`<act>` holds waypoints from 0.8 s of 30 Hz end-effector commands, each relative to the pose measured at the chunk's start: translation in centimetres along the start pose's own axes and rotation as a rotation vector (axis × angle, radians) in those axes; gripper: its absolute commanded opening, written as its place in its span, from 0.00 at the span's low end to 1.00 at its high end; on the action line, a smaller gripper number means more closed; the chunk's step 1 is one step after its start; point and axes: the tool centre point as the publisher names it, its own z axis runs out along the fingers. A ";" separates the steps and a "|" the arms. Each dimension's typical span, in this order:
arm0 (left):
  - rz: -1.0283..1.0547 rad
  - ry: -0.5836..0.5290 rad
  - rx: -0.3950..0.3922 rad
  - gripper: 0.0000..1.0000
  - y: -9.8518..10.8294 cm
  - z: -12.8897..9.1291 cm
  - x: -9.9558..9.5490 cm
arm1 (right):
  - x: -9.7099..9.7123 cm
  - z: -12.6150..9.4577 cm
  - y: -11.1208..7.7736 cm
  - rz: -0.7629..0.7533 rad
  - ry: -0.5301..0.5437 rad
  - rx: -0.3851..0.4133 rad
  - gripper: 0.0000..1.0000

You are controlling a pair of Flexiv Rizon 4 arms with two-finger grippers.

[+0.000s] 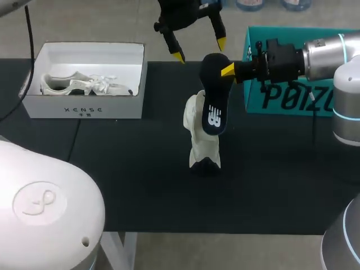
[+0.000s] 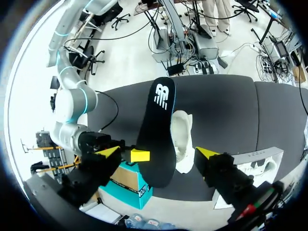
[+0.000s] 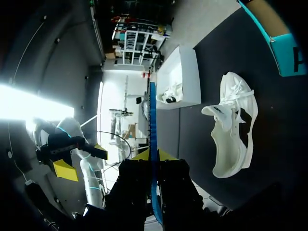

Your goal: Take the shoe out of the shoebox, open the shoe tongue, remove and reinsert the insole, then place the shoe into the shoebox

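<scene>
A white shoe [image 1: 202, 147] lies on the black table [image 1: 140, 185] near the middle, its opening turned up. My right gripper [image 1: 226, 70] is shut on one end of the black insole [image 1: 214, 104], which hangs over the shoe. In the right wrist view the insole [image 3: 152, 115] shows edge-on between the gripper's [image 3: 153, 156] pressed fingers, with the shoe [image 3: 233, 125] beside it on the table. My left gripper [image 1: 199, 49] hovers open just behind the insole's held end. From the left wrist, the insole [image 2: 156, 130] sits between that gripper's [image 2: 159, 152] spread fingers, untouched.
A white shoebox [image 1: 84, 109] stands at the back left with another white shoe [image 1: 79, 84] inside. A teal box [image 1: 292, 95] stands at the back right, behind my right gripper. The table's front half holds nothing but the shoe.
</scene>
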 end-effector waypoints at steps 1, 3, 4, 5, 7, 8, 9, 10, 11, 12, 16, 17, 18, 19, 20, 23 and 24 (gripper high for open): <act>0.016 0.183 -0.017 1.00 0.5 -0.4 -0.6 | 0.2 0.5 0.1 -0.002 0.004 -0.003 0.00; 0.034 0.200 -0.020 1.00 0.6 -0.4 -0.7 | 0.3 0.5 0.1 -0.004 0.006 -0.004 0.00; 0.039 0.210 -0.017 1.00 0.6 -0.4 -0.8 | 0.3 0.5 0.1 -0.005 0.008 -0.006 0.00; 0.036 0.223 -0.011 1.00 0.6 -0.4 -0.9 | 0.3 0.4 0.1 -0.004 0.013 -0.010 0.00; 0.039 0.233 -0.009 1.00 0.5 -0.3 -1.1 | 0.3 0.3 0.0 0.005 0.032 -0.017 0.00; 0.036 0.235 -0.007 1.00 0.4 -0.2 -1.2 | 0.2 0.2 0.0 0.005 0.033 -0.018 0.00; 0.030 0.238 -0.008 1.00 0.4 -0.1 -1.3 | 0.2 0.2 0.0 0.006 0.033 -0.022 0.00; 0.031 0.239 -0.009 1.00 0.4 -0.1 -1.5 | 0.2 0.2 0.0 0.007 0.035 -0.024 0.00; 0.032 0.232 -0.022 1.00 0.5 0.0 -1.7 | 0.1 0.2 0.0 0.008 0.036 -0.024 0.00; 0.031 0.234 -0.026 1.00 0.6 -0.1 -1.9 | 0.1 0.2 0.0 0.009 0.038 -0.025 0.00; 0.053 0.231 -0.063 1.00 1.3 -0.3 -2.9 | 0.1 0.3 -0.1 0.012 0.043 -0.024 0.00; 0.060 0.230 -0.068 1.00 1.4 -0.3 -3.1 | 0.1 0.4 -0.1 0.012 0.043 -0.024 0.00; 0.061 0.229 -0.070 1.00 1.5 -0.4 -3.3 | 0.1 0.4 -0.1 0.013 0.044 -0.025 0.00; 0.063 0.228 -0.069 1.00 1.5 -0.4 -3.5 | 0.1 0.4 -0.1 0.013 0.045 -0.025 0.00; 0.063 0.224 -0.070 1.00 1.4 -0.4 -3.6 | 0.1 0.3 -0.1 0.014 0.048 -0.026 0.00; 0.065 0.214 -0.060 1.00 1.3 -0.3 -3.7 | 0.3 0.1 0.0 0.015 0.057 -0.029 0.00; 0.061 0.215 -0.055 1.00 1.2 -0.3 -3.7 | 0.3 0.0 0.1 0.015 0.058 -0.029 0.00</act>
